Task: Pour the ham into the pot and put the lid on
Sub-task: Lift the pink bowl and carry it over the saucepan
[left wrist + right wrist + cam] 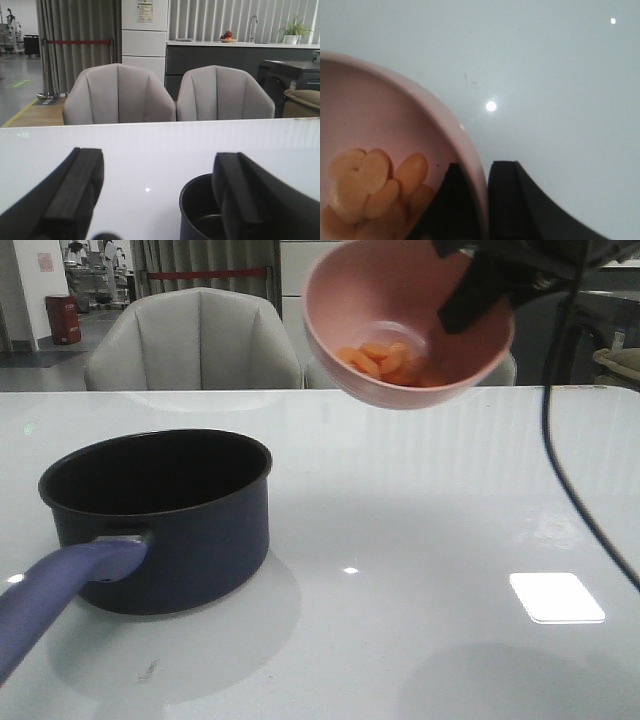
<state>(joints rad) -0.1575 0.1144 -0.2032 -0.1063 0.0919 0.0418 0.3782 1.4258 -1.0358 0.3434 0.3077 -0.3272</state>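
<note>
My right gripper [478,285] is shut on the rim of a pink bowl [400,350] and holds it tilted high above the table, right of the pot. The ham [380,360] lies in the bowl as orange-pink slices; it also shows in the right wrist view [370,185], with one finger inside the bowl [395,115] and one outside. The dark navy pot [160,515] stands empty at the left with its purple-blue handle [60,590] toward the front. My left gripper [155,195] is open and empty beside the pot [200,210]. The lid is out of view.
Two grey chairs [195,340] stand behind the far edge of the white glossy table [420,540]. A black cable [575,490] hangs from the right arm over the table's right side.
</note>
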